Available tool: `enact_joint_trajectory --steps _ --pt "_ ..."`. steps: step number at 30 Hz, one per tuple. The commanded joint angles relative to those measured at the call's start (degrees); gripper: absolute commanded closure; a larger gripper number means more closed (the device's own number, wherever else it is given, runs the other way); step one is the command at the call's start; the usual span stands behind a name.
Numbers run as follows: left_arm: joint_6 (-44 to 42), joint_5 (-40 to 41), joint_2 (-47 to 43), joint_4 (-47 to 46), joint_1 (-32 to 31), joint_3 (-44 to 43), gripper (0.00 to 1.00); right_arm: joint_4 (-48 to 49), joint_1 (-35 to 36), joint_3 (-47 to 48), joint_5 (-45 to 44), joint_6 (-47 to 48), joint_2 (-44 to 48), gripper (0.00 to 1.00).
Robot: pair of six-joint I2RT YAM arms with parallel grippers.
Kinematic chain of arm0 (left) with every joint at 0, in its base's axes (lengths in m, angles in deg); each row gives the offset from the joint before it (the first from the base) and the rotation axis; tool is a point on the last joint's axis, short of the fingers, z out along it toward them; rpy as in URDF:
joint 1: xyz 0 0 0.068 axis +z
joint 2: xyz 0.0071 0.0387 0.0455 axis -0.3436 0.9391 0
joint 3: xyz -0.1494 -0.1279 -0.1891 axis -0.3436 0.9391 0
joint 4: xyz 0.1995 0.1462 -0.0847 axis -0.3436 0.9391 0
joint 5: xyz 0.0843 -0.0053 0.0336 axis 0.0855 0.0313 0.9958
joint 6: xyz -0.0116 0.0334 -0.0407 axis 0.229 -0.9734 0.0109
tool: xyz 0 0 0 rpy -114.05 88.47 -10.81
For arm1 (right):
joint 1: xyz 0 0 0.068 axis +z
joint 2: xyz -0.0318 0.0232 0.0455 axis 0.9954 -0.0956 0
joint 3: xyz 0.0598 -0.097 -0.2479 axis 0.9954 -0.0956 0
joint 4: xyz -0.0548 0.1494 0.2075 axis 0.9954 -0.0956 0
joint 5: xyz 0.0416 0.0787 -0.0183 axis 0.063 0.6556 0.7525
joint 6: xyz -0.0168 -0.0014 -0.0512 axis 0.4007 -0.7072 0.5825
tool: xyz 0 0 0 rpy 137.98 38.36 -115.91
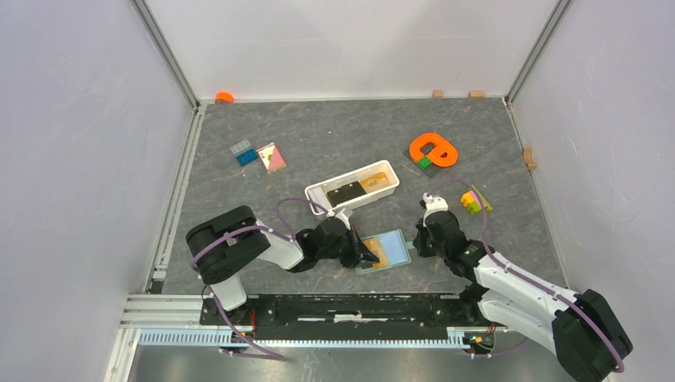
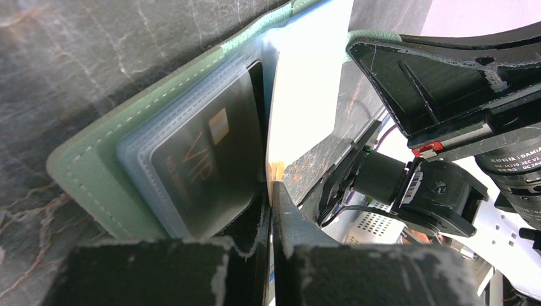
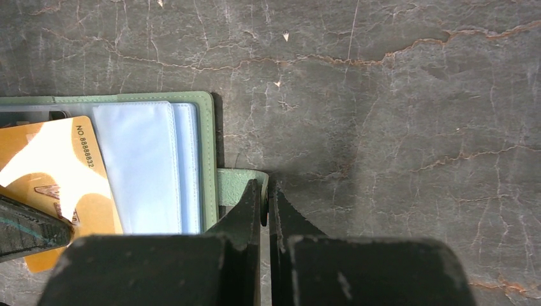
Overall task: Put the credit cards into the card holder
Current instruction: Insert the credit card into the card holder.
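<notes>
- One black card (image 2: 204, 166) already sits in a clear sleeve of the card holder (image 1: 396, 243). The holder lies open on the counter (image 1: 318, 135) between my two arms, its pale blue inside facing up.
- Next is the orange card (image 3: 96, 210). My left tool (image 2: 272, 191) is clenched on its edge and holds it low and slanted over the open pages. I judge that it is not seated in a sleeve yet, though I cannot tell how far its leading edge has gone in.
- My right tool (image 3: 265, 191) is clenched too, its tips on the green strap tab (image 3: 233, 185) at the holder's right edge. I cannot tell whether it pinches the tab or only presses it down. Either way, it looks to be steadying the holder for the left tool.
- Two more cards lie in the white tray (image 1: 350, 176) just behind the holder, a dark card (image 1: 345, 193) and a tan card (image 1: 379, 183) side by side.
- By my reckoning the job is about half done: one card is in, one is going in, and two are left to fetch from the tray.
</notes>
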Motion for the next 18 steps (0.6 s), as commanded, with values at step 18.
enact_joint_trajectory --steps 18 --pt "-6.43 -3.36 3.39 6.39 2.53 -0.77 0.98 -4.18 0.19 0.71 -2.3 -0.17 0.03 1.0"
